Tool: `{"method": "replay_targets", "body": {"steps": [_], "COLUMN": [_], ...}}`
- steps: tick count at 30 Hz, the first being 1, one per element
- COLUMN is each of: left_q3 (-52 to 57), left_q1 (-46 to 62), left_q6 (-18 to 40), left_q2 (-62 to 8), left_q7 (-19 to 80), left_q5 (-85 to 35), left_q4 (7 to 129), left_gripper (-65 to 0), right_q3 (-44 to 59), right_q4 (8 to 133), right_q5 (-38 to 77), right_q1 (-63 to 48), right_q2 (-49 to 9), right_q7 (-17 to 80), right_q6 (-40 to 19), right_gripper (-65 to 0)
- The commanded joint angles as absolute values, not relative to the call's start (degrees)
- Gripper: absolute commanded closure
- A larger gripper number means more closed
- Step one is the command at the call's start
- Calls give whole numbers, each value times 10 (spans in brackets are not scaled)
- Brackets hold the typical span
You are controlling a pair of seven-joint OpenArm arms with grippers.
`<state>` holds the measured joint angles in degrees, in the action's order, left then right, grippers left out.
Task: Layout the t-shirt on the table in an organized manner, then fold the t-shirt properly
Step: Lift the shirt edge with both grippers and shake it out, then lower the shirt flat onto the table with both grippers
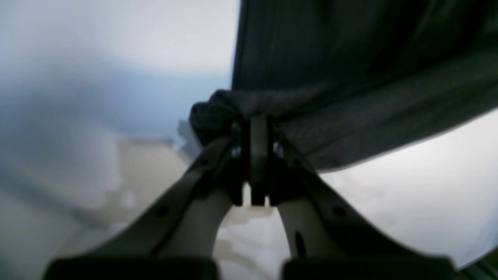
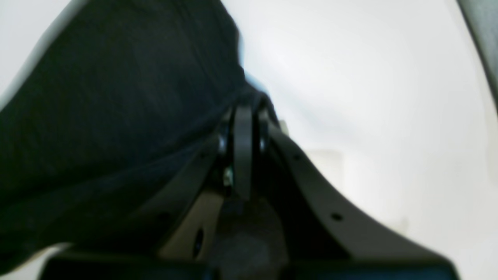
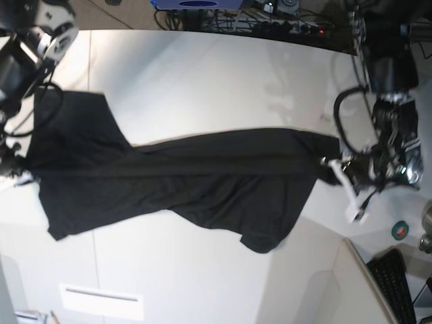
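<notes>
The black t-shirt (image 3: pixel 202 179) hangs stretched in a long band across the white table (image 3: pixel 202 81), pulled taut between my two arms. No print shows on it. At the right of the base view, my left gripper (image 3: pixel 332 167) is shut on a bunched edge of the t-shirt (image 1: pixel 350 77). The left wrist view shows its jaws (image 1: pixel 255 120) pinched together with fabric wrapped around the tips. At the far left, my right gripper (image 3: pixel 20 174) is shut on the other end. In the right wrist view its jaws (image 2: pixel 243 112) are closed on the t-shirt (image 2: pixel 116 97), which drapes off to the left.
A keyboard (image 3: pixel 398 277) and a green tape roll (image 3: pixel 400 230) lie on the table's right side. Cables and equipment (image 3: pixel 270 17) line the far edge. A white label (image 3: pixel 101 300) lies on the table near the front left.
</notes>
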<state>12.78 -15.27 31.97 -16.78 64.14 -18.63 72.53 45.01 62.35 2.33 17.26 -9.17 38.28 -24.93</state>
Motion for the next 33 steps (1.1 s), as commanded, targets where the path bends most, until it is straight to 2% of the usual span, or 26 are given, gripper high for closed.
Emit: {"method": "replay_targets", "body": {"steps": [1, 4, 8, 13, 17, 22, 26, 29, 33], "left_q3": [116, 86, 65, 63, 65, 65, 51, 15, -11], "left_q1": [-199, -309, -479, -656, -718, -677, -575, -462, -299], "left_q6": [322, 322, 322, 322, 322, 322, 322, 322, 322], "left_q2": [-160, -128, -68, -7, 7, 3, -15, -47, -82], "left_q7": [635, 634, 593, 528, 529, 558, 628, 645, 644], "left_q5": [-175, -108, -6, 95, 110, 113, 115, 115, 115], "left_q4": [718, 656, 562, 500, 551, 729, 881, 973, 1004], "left_gripper": [0, 0, 0, 0, 0, 0, 0, 0, 0], "right_q3": [451, 442, 364, 269, 254, 256, 261, 292, 345], "right_q4": [618, 541, 475, 510, 615, 789, 903, 959, 945], "right_q5": [25, 25, 25, 26, 26, 26, 27, 28, 28], "right_q1": [217, 310, 428, 539, 565, 499, 368, 255, 147], "right_q2": [-121, -167, -233, -289, -313, -327, -320, -272, -196], "right_q7": [364, 364, 330, 311, 313, 322, 364, 371, 368], "right_q6": [-246, -245, -245, -245, -245, -245, -245, -245, -245], "right_gripper": [0, 0, 0, 0, 0, 0, 0, 0, 0]}}
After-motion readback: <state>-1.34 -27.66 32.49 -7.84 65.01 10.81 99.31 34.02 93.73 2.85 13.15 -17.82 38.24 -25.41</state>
